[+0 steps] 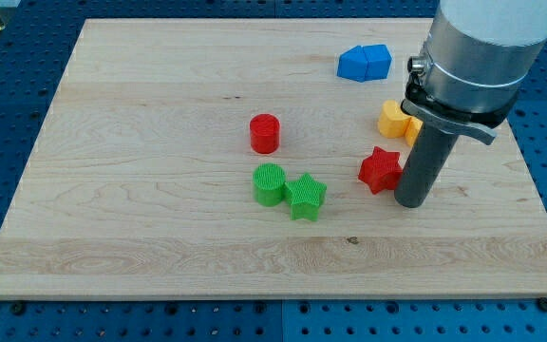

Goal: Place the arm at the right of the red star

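My tip (412, 202), the lower end of a straight dark rod under a broad silver-grey collar, stands on the pale wooden tabletop (160, 114) just to the view's right of the small red ribbed plastic star block (380, 170). The star sits right of the board's centre, and the rod appears to be touching or all but touching its right-hand point; which of the two cannot be told from this angle.

Judged against the instruction, the work looks essentially complete: the tip is already on the star's right side, close in, with nothing between them. What may remain is at most a slight settling, and the risk is that any further leftward drift would nudge the star out of place.

There is no gripper on this arm, so nothing is clenched, released or grasped; the rod merely rests its end on the board.

Elsewhere, a red ribbed cylinder block (265, 133) stands near the centre, well apart from the star. Below it a green ribbed cylinder block (270, 183) and a green ribbed star block (306, 197) sit touching each other. A yellow block (394, 120), its shape partly hidden behind the arm, lies just above the red star, and a blue block of angular shape (364, 63) lies near the view's top edge. The board sits on a blue perforated surface (8, 114).
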Controlling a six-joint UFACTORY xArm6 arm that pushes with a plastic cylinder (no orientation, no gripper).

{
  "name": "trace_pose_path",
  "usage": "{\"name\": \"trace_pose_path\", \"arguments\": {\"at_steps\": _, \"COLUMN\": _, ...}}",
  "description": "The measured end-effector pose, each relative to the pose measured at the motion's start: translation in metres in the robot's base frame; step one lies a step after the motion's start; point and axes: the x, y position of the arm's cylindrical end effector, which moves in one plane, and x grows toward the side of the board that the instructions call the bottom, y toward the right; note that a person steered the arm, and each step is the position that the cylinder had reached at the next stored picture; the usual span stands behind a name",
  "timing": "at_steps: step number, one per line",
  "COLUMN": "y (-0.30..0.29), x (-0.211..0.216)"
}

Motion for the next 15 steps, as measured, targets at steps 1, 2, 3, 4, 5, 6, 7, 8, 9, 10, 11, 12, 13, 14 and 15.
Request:
{"name": "trace_pose_path", "arguments": {"at_steps": 1, "y": 0.000, "x": -0.006}}
{"name": "trace_pose_path", "arguments": {"at_steps": 2, "y": 0.000, "x": -0.008}}
{"name": "trace_pose_path", "arguments": {"at_steps": 3, "y": 0.006, "x": -0.009}}
{"name": "trace_pose_path", "arguments": {"at_steps": 4, "y": 0.028, "x": -0.009}}
{"name": "trace_pose_path", "arguments": {"at_steps": 5, "y": 0.026, "x": -0.015}}
{"name": "trace_pose_path", "arguments": {"at_steps": 6, "y": 0.026, "x": -0.022}}
{"name": "trace_pose_path", "arguments": {"at_steps": 7, "y": 0.024, "x": -0.024}}
{"name": "trace_pose_path", "arguments": {"at_steps": 8, "y": 0.023, "x": -0.027}}
{"name": "trace_pose_path", "arguments": {"at_steps": 9, "y": 0.022, "x": -0.029}}
{"name": "trace_pose_path", "arguments": {"at_steps": 10, "y": 0.019, "x": -0.032}}
{"name": "trace_pose_path", "arguments": {"at_steps": 11, "y": 0.019, "x": -0.032}}
{"name": "trace_pose_path", "arguments": {"at_steps": 12, "y": 0.031, "x": -0.031}}
{"name": "trace_pose_path", "arguments": {"at_steps": 13, "y": 0.043, "x": -0.027}}
{"name": "trace_pose_path", "arguments": {"at_steps": 14, "y": 0.026, "x": -0.027}}
{"name": "trace_pose_path", "arguments": {"at_steps": 15, "y": 0.009, "x": -0.022}}
